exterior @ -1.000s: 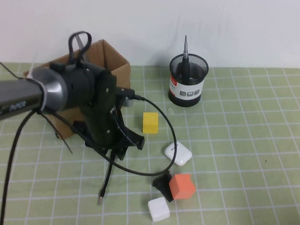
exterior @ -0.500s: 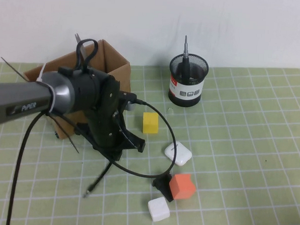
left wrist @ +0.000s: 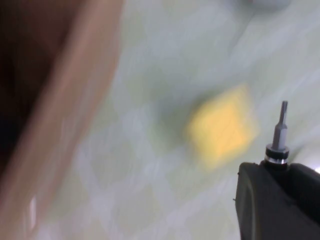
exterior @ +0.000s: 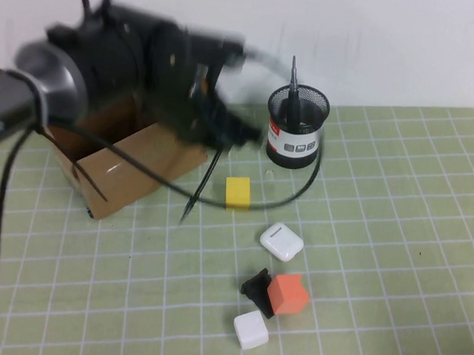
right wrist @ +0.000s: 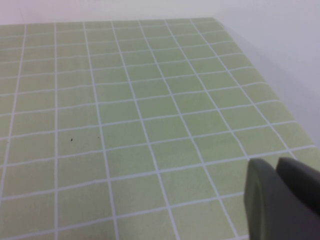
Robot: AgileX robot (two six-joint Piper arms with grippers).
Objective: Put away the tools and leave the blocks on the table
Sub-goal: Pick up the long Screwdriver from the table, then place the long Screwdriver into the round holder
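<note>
My left gripper, blurred by motion, is above the table between the cardboard box and the black mesh cup. It is shut on the thin black rod, which hangs down slantwise near the yellow block. In the left wrist view the rod's metal tip sticks out past the left gripper, over the blurred yellow block. The driver stands in the cup, tip up. The scissors do not show. My right gripper is shut and empty over bare table.
A white block, an orange block, a black chunk and another white block lie on the green grid table at front centre. A black cable loops from my left arm over the table.
My left arm has risen and swung from in front of the box back and to the right, toward the mesh cup, carrying the thin rod up off the table. The blocks have not moved.
</note>
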